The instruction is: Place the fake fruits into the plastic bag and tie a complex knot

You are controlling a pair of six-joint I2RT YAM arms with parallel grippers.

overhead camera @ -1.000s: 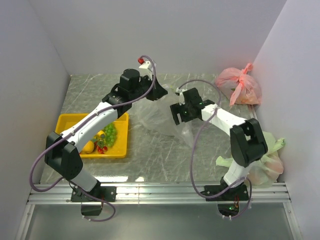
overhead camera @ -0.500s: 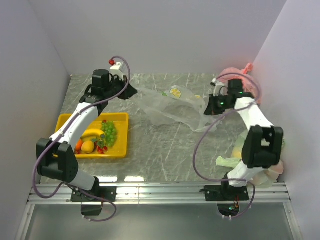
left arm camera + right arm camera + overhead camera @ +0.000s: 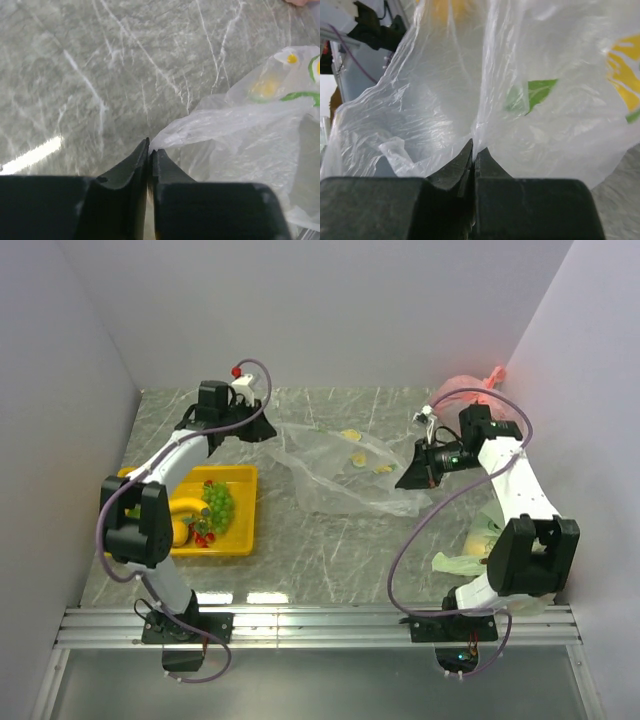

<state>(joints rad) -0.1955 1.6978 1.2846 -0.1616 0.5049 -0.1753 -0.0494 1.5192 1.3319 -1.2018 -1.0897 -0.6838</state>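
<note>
The plastic bag (image 3: pixel 340 475) hangs slack over the marble between the arms, clear film with yellow and green prints. My left gripper (image 3: pixel 265 430) is at its left end. In the left wrist view the jaws (image 3: pixel 150 145) stand nearly together, pinching the tip of the bag (image 3: pixel 240 135). My right gripper (image 3: pixel 403 481) is shut on a fold at the right side of the bag (image 3: pixel 545 125), fingertips (image 3: pixel 476 147) closed on film. The fake fruits sit in the yellow tray (image 3: pixel 228 549): banana (image 3: pixel 186 507), green grapes (image 3: pixel 219 503), red berries (image 3: pixel 203 537), a yellow-orange round fruit (image 3: pixel 180 533).
A pink knotted bag (image 3: pixel 480 412) lies at the back right corner. Pale green bags (image 3: pixel 525 565) sit beside the right arm's base. White walls close in the left, back and right sides. The tray is under the left arm's forearm.
The right gripper closed on the bag, and both grippers drew it out wide. Since then the right gripper has come down toward the middle and the bag has gone slack.
</note>
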